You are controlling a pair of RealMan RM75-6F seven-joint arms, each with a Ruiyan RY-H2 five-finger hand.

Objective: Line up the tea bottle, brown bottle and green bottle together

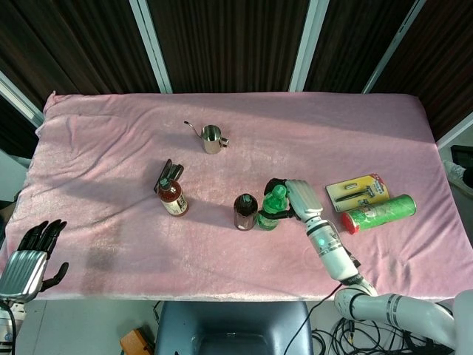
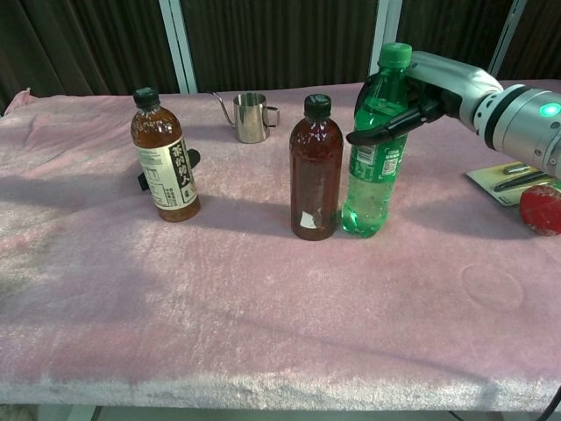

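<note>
The right hand (image 2: 419, 98) grips the green bottle (image 2: 375, 149) around its upper body, fingers wrapped over the shoulder, and the bottle stands upright on the pink cloth (image 2: 263, 298) just beside the brown bottle (image 2: 316, 168) (the 2 look almost touching at the base). The tea bottle (image 2: 165, 158) stands upright well apart, further left. Behind them sits a small metal pitcher (image 2: 252, 117). Off to the right lie a yellow packet (image 1: 358, 191) and a green can (image 1: 380, 212) on its side. The left hand (image 1: 33, 255) hangs off the table's near left corner, holding nothing, fingers loosely apart.
</note>
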